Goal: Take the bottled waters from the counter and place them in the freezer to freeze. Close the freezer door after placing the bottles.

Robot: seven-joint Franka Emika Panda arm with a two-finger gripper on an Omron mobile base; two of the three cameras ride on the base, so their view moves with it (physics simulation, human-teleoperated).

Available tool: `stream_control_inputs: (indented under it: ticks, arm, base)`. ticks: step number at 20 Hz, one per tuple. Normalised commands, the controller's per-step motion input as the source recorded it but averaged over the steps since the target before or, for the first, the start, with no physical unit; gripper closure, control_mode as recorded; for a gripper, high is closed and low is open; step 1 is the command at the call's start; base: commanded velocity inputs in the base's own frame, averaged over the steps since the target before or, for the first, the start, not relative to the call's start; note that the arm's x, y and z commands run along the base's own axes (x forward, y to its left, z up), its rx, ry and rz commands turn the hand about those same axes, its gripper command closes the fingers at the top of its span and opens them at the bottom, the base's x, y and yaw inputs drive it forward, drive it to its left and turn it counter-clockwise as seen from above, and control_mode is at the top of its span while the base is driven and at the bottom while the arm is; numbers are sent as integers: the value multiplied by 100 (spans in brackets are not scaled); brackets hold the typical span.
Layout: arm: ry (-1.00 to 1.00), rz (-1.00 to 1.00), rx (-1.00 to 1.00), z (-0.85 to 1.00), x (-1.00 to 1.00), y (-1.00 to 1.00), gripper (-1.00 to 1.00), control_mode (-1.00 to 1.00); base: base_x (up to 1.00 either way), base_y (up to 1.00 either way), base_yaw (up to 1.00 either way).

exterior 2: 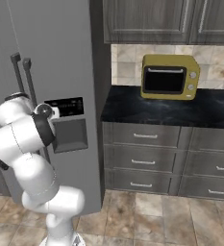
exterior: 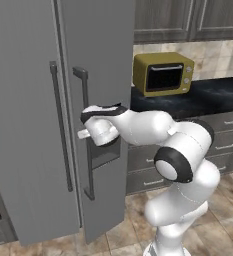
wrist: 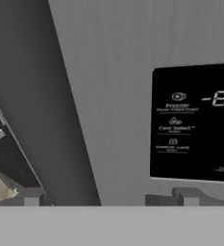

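The freezer is the tall grey two-door unit with dark bar handles. My gripper is held close against the right door, beside its handle and level with the dark dispenser panel. In the hand view the two fingertips stand wide apart, and the gripper is open with nothing between them. Whether that door is ajar I cannot tell. The black counter runs to the right of the freezer. The bottled waters are out of view.
A yellow microwave sits on the counter against the tiled wall. Grey drawers lie under the worktop and dark wood cabinets hang above. Tiled floor spreads in front of the base.
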Motion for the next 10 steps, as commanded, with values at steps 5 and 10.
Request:
stream_control_inputs:
  ticks: [5, 10]
  arm:
    - [1, -14, -5, 17, 34, 14, -100, -100]
    - [1, -14, -1, 21, 42, 7, -100, -100]
  base:
    - [0, 0, 0]
    - [0, 0, 0]
